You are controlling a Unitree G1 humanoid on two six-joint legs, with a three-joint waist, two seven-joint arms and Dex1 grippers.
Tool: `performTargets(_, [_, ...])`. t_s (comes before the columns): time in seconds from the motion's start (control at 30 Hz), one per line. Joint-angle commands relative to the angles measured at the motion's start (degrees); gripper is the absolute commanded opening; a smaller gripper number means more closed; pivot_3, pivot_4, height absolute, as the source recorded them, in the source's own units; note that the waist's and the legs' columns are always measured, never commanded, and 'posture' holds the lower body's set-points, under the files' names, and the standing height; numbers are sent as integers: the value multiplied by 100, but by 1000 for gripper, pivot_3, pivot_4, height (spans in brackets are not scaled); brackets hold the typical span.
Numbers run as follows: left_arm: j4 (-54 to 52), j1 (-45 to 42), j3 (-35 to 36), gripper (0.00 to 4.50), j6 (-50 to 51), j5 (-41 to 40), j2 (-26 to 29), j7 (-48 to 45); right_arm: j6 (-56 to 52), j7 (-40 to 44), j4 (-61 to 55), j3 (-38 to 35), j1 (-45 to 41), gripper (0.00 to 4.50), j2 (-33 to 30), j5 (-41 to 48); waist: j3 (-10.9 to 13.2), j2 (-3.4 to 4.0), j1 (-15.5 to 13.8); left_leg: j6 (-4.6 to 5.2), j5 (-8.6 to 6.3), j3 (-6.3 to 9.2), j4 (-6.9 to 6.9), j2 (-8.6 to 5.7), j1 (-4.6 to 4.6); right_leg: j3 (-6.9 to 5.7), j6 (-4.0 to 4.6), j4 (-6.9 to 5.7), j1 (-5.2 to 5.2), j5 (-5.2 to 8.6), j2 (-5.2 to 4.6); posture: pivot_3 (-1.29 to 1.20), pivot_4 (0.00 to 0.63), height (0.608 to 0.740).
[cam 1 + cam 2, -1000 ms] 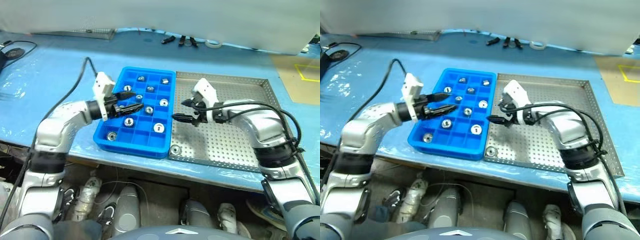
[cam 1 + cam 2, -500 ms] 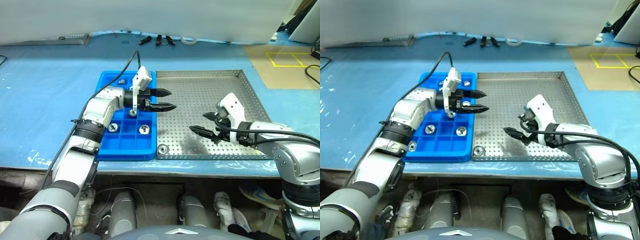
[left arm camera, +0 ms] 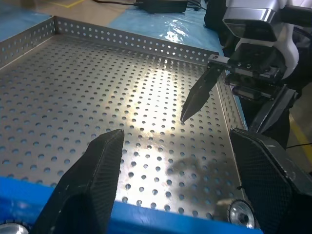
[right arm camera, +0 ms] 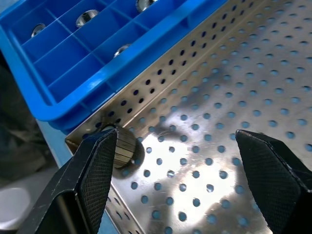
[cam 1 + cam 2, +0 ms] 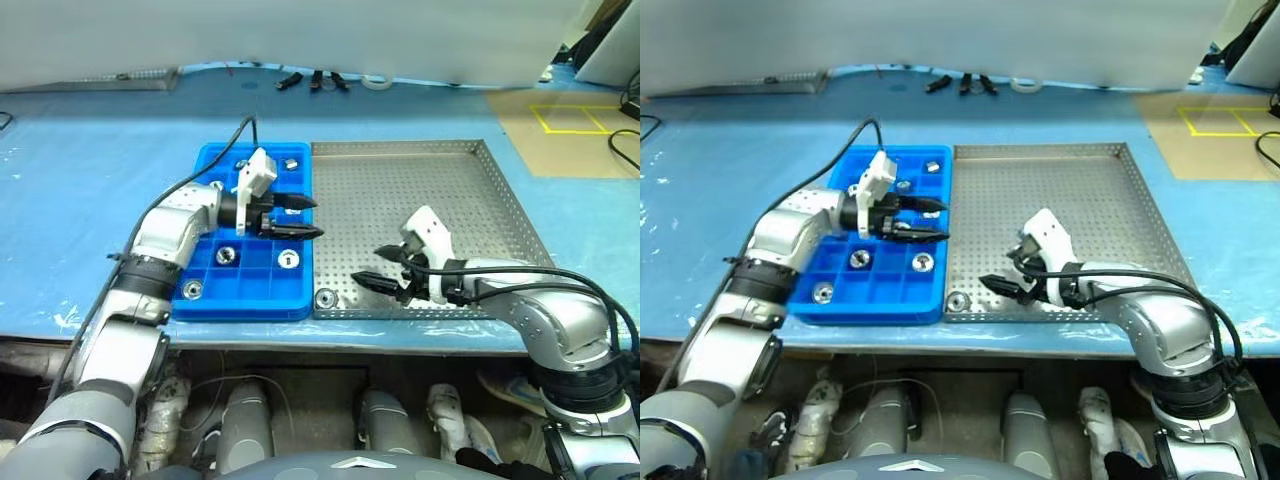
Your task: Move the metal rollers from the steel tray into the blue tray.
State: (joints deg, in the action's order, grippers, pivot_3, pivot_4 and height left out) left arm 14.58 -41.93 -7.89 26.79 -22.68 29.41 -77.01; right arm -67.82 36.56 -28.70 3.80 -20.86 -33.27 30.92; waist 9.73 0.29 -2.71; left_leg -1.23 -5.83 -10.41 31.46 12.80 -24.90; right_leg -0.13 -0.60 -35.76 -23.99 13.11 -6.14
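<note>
One small shiny metal roller (image 5: 324, 298) remains in the near-left corner of the perforated square steel tray (image 5: 470, 190), partly hidden behind a finger (image 4: 92, 175) in the right wrist view, beside the compartmented blue plastic tray (image 5: 205, 300), both the left gripper (image 5: 300, 217) and right gripper (image 5: 377, 266) spread empty.

I see the blue tray (image 5: 205, 300) touching the steel tray's (image 5: 500, 195) left side, both on the table (image 5: 90, 180). Rollers (image 5: 287, 260) sit in separate compartments of the blue tray. One roller (image 5: 324, 298) lies in the steel tray's near left corner. My left gripper (image 5: 300, 217) hangs over the blue tray's right edge, pointing right. My right gripper (image 5: 378, 266) hangs over the steel tray's near part, right of that roller. Small tools (image 5: 315, 80) lie at the table's far edge.
</note>
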Motion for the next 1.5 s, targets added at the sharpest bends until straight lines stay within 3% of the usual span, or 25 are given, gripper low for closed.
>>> performTargets(0.03, [-916,347,123,3635,253,-252,414,-221,208,242,126,252,-214,4125,-116,43,0,0,-32,0,0,0,0,0,0,-1,0,0,0,0,0,-177,150,740])
performTargets(0.23, [-1307,542,219,3635,505,-345,608,38,536,545,636,734,-471,4125,-272,-127,0,0,-224,-8,4,0,0,-1,10,-5,0,-7,14,-1,-5,-119,150,740])
performTargets(0.5, [-1680,845,58,3635,603,-399,776,-43,454,525,867,869,-323,4125,-139,-45,0,0,-260,-18,10,0,-17,0,41,-1,0,-2,35,0,0,-119,150,740])
performTargets(0.83, [-974,453,-141,3635,112,-70,706,-203,376,356,1093,963,-169,4125,55,-126,0,0,-262,-21,11,-1,-24,0,67,2,0,2,54,1,0,-133,150,740])
performTargets(1.2, [-960,461,-169,3635,101,-34,624,-169,687,512,1318,1407,-376,4125,-7,-445,0,0,-256,-23,11,-3,-30,0,82,4,0,6,65,1,1,-136,150,740])
performTargets(1.33, [-969,470,-159,3635,111,-17,612,-154,783,659,1402,1558,-467,3307,-52,-532,0,0,-256,-23,11,-2,-31,0,82,3,-1,6,66,2,1,-129,150,740])
performTargets(1.5, [-944,460,-131,3635,133,-1,603,-110,807,834,1425,1638,-532,1688,-147,-552,0,0,-257,-21,10,-3,-31,0,86,4,-1,5,69,1,1,-123,150,740])
